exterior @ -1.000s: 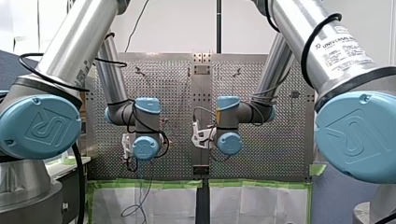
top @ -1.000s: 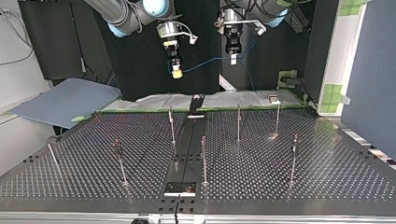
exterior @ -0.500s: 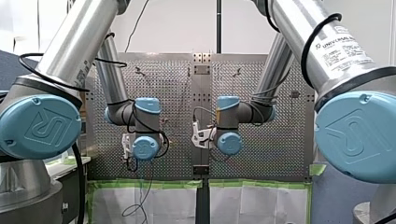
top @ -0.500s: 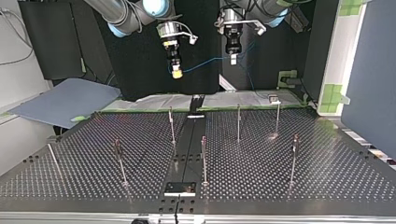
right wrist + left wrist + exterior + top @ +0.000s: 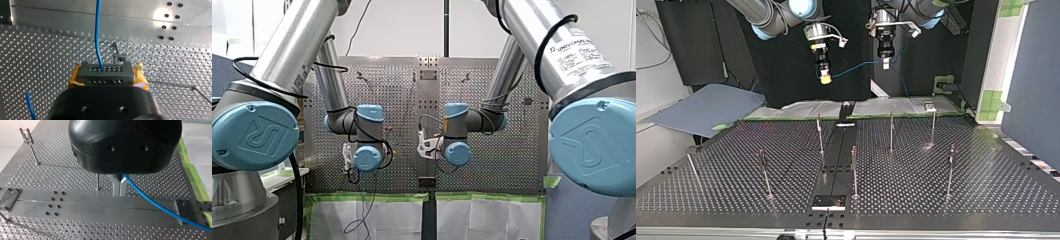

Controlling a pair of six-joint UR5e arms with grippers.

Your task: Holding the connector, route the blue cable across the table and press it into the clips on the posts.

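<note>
Little has been moved over the last second: both arms are found where they were, and only the loose wire [image 5: 362, 215] hanging below my left arm has been shifted slightly.

The connector [image 5: 105, 73], a dark block with rows of holes, is clamped between the yellow pads of the right claw [image 5: 825, 78]. The blue cable [image 5: 155, 203] is led straight out of the connector's front face. The metal fingers of the left claw [image 5: 119, 186] are seen drawn together, with the cable coming out between them, so it is judged to be pinched there, further along its length.

Both claws are held high above the far end of the rail [image 5: 833, 165] that runs down the middle of the desk [image 5: 961, 200]. The right claw is on one side of the rail and the left claw on the other. The cable's long axis is thus laid across the rail, in the air, and no clip has been reached yet.

The nearest post [image 5: 117, 56] is seen just ahead of the connector, on the right claw's side of the rail. That claw is judged the nearer one for the first press.
</note>
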